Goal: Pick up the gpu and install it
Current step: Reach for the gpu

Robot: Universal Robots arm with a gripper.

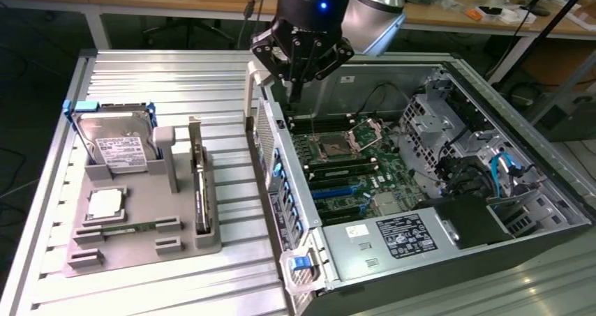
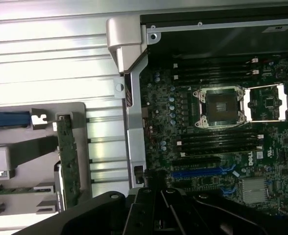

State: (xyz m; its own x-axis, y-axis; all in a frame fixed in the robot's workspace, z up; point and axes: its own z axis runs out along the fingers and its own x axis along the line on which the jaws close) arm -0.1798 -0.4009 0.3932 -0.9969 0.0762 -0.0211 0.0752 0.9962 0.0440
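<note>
On the ribbed table (image 1: 139,79), toward the exterior view's left, a gray holder (image 1: 177,243) carries the gpu (image 1: 198,183), which stands edge-on in the slot along the holder's side nearest the computer case (image 1: 484,260), its metal bracket at the far end. It looks light and stiff but fragile: I judge the bare top edge of the board the safest hold, clear of components and of the contact edge down in the slot. Further right, the gripper (image 1: 292,100) hovers over the case's rear wall, well apart from the card, its jaws drawn together on nothing.
</note>
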